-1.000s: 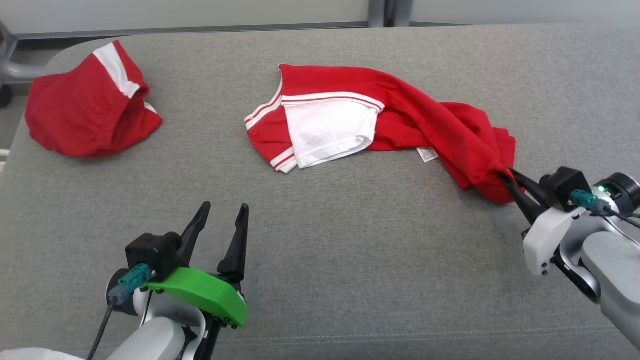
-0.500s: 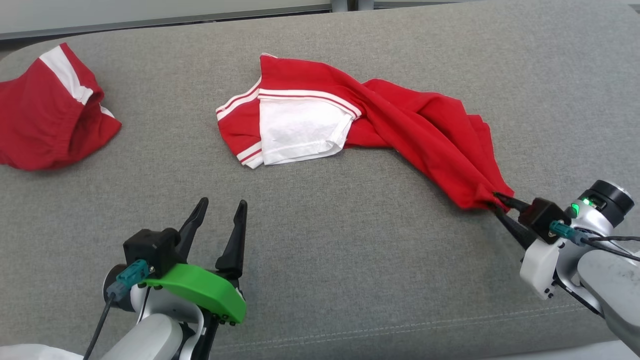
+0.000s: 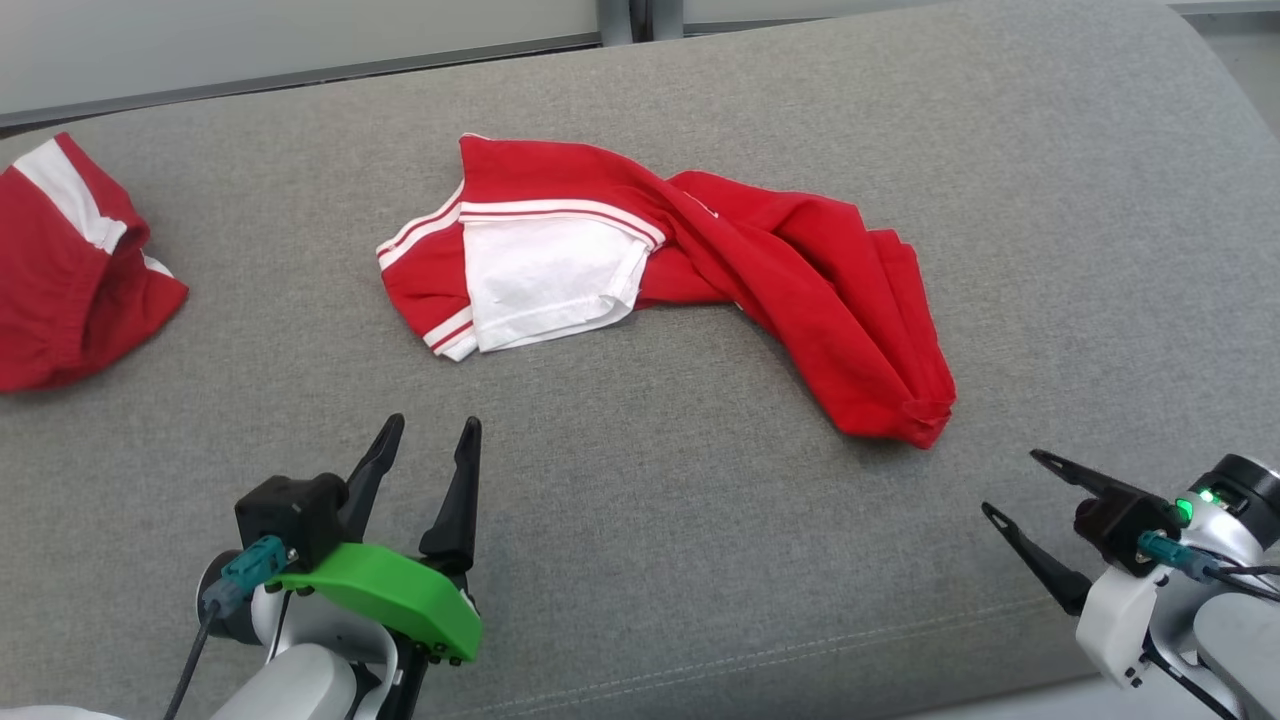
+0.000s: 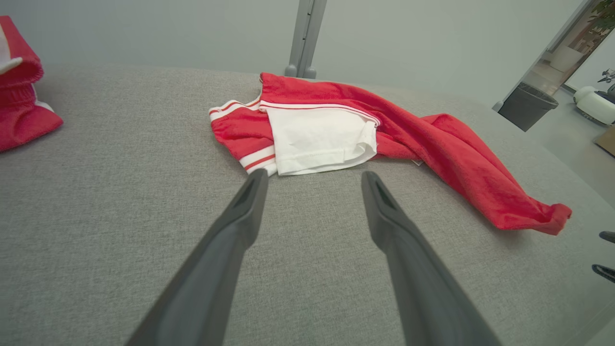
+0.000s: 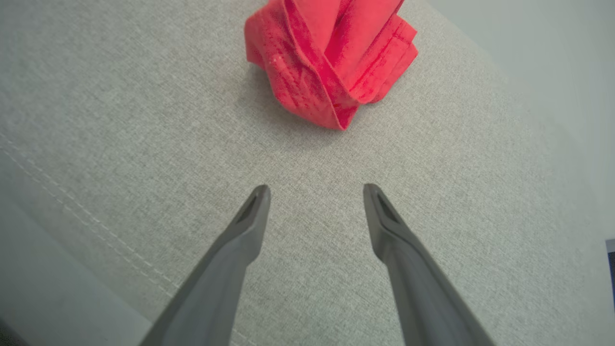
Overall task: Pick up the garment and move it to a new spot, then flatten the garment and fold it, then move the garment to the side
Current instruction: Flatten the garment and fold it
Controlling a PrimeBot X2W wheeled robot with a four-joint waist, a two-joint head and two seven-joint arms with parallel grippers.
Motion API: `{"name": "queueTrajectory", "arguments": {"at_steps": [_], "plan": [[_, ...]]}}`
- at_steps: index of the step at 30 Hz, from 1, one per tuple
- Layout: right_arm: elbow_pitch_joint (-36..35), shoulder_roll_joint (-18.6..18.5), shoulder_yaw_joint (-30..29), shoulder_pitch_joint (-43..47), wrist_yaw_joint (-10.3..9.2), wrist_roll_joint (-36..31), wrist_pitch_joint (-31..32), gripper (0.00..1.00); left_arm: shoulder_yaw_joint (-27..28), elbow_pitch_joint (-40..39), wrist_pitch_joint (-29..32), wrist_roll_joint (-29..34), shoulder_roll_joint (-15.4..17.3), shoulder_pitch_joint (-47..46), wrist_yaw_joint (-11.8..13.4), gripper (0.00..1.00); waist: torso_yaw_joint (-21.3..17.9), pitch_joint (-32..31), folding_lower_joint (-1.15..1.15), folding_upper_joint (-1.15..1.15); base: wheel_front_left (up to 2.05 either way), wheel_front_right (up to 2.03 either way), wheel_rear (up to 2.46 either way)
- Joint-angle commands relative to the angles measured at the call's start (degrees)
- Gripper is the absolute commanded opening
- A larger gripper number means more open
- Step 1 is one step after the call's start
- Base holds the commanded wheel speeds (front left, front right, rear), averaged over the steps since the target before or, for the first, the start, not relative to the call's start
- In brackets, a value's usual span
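Note:
The garment (image 3: 780,280) is red with a white panel and white stripes, lying crumpled across the middle of the grey cushioned surface (image 3: 640,520). Its bunched red end (image 5: 331,62) lies a short way in front of my right gripper (image 3: 1012,485), which stands open and empty near the front right edge. The left wrist view has the garment (image 4: 336,129) just beyond my left gripper (image 4: 312,178), whose fingers are spread with nothing between them. In the head view my left gripper (image 3: 428,428) rests open at the lower left, well short of the white panel.
A second red and white garment (image 3: 60,270) lies bunched at the far left of the surface. The cushion's stitched front edge (image 3: 800,660) runs close under both arms. A dark bin (image 4: 528,105) stands on the floor beyond the right end.
My right gripper opened and let go of the garment's red end, then drew back toward the front edge. The garment end dropped onto the surface. The head camera shifted, so the scene slid left.

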Motion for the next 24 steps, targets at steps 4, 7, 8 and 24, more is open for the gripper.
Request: {"name": "queueTrajectory", "arguments": {"at_steps": [4, 7, 8, 24], "plan": [[-1.84, 1.90, -7.68, 3.04, -0.10, 4.23, -0.25, 1.00, 0.01, 1.21, 0.25, -1.40, -0.49, 1.02, -0.74, 1.00, -1.78, -1.45, 0.00, 0.00, 0.00, 0.00, 0.00], [-3.59, 4.33, -14.20, 4.69, -0.09, 6.85, -0.24, 1.00, 0.05, 3.29, 1.17, -3.17, -1.64, -0.17, -2.01, 1.00, -2.51, -2.09, 0.00, 0.00, 0.00, 0.00, 0.00], [-4.38, 5.45, -16.13, 5.19, -0.09, 7.47, -0.25, 1.00, 0.08, 4.35, 1.48, -3.51, -2.02, -0.98, -2.42, 1.00, -2.82, -2.24, 0.00, 0.00, 0.00, 0.00, 0.00], [-14.92, 17.86, -28.81, 7.69, -0.09, 7.73, -0.25, 1.00, 5.81, 32.03, 5.38, -12.45, -8.76, -14.61, -9.19, 1.00, -11.85, 1.37, 0.00, 0.00, 0.00, 0.00, 0.00]]}}
